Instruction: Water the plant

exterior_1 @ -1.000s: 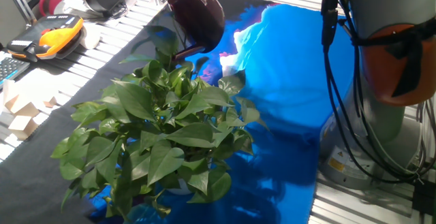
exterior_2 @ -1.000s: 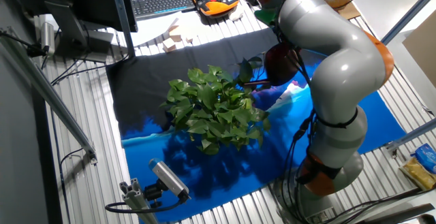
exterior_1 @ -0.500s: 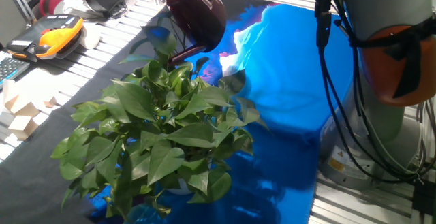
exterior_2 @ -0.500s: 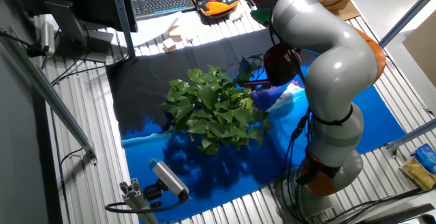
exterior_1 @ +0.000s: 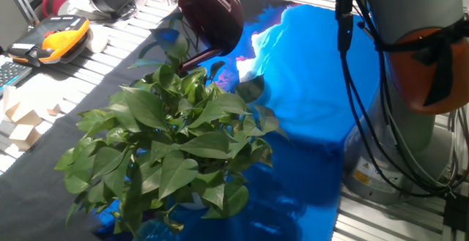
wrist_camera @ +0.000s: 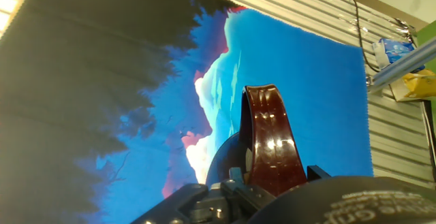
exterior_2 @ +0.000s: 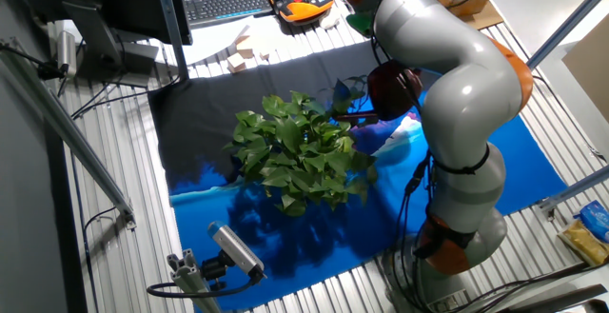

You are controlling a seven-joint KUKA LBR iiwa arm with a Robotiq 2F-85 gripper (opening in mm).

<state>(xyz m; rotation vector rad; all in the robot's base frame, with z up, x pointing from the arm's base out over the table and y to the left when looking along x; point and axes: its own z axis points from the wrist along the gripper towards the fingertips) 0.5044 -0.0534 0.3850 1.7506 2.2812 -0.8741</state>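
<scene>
The plant [exterior_1: 168, 138], a bushy mass of glossy green leaves, stands on the dark cloth at the near left; the other fixed view shows the plant [exterior_2: 300, 151] mid-table. A dark maroon watering can [exterior_1: 212, 14] hangs tilted just behind it, its spout [exterior_1: 196, 56] reaching down into the top leaves. In the other fixed view the can [exterior_2: 390, 89] is partly hidden behind the arm. The hand view shows the can's curved handle [wrist_camera: 269, 142] rising from my gripper [wrist_camera: 262, 183], which is shut on it.
A blue and black cloth [exterior_1: 315, 102] covers the table. The arm's base with hanging cables [exterior_1: 418, 87] stands at the right. An orange teach pendant [exterior_1: 62, 32], wooden blocks [exterior_1: 22, 116] and a keyboard [exterior_2: 226, 4] lie off the cloth. A camera on a bracket [exterior_2: 233, 251] sits in front.
The arm's upper links have swung a little to the left. The can has stayed over the plant's back edge, its spout barely shifted.
</scene>
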